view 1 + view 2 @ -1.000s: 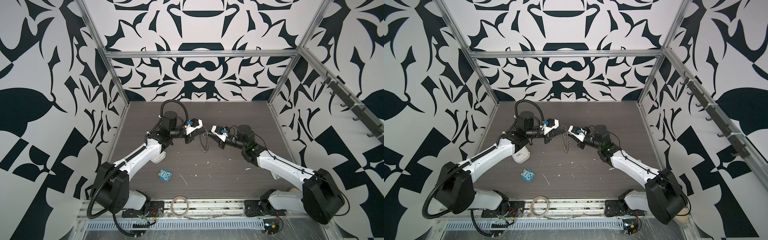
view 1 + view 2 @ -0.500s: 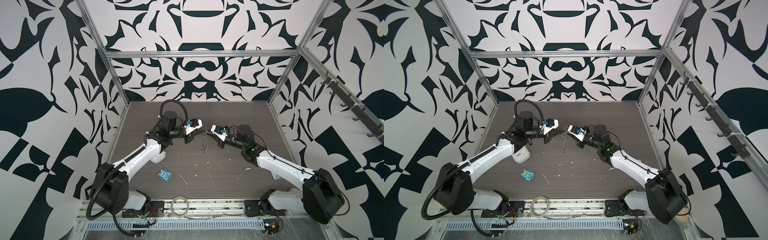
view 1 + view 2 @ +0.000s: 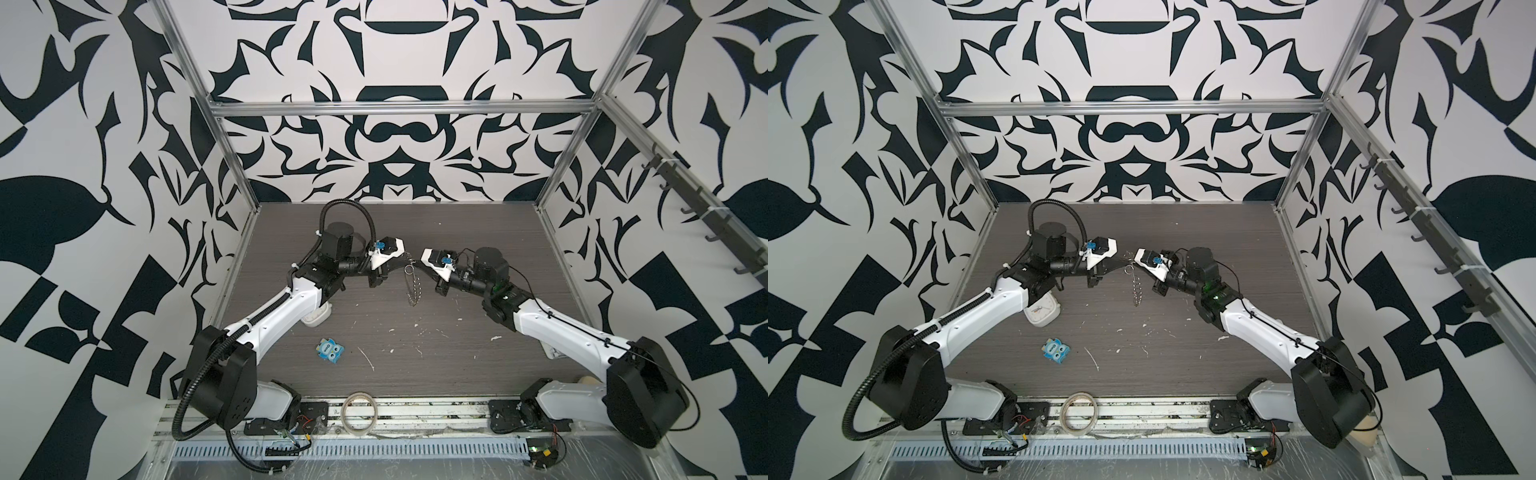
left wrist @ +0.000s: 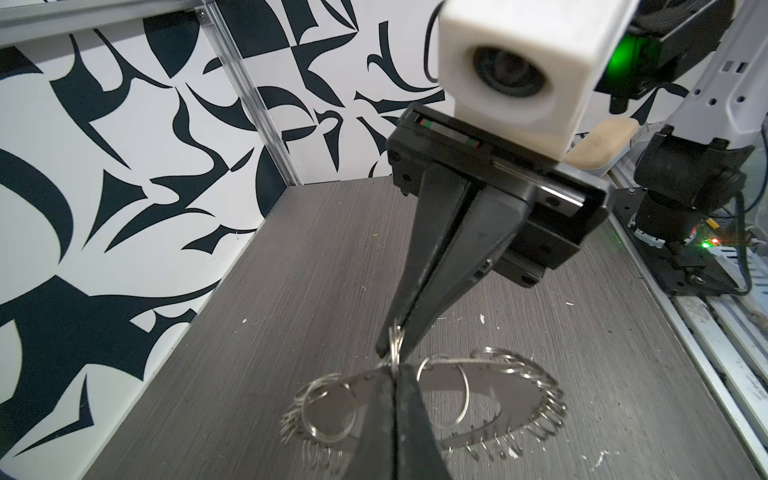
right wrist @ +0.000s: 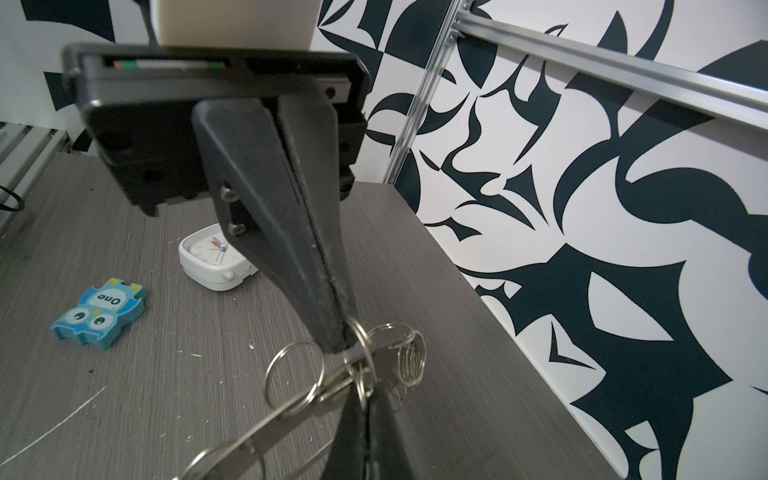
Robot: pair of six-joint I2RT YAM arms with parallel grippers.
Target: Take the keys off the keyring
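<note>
Edge-on in both top views, the keyring [image 3: 412, 289] appeared flat in the left wrist view, pinched by left gripper [image 4: 395, 384] and right gripper [image 4: 392, 347].

Two black grippers: left gripper [image 4: 392, 374], right gripper [image 4: 393, 345]. One large flat grey perforated metal keyring [image 4: 494, 388]; small silver split rings [image 4: 548, 405] too overlapped to count. One blue owl-shaped block [image 3: 329, 350], one white square clock [image 5: 212, 257], one beige tape roll [image 3: 359, 417].
</note>
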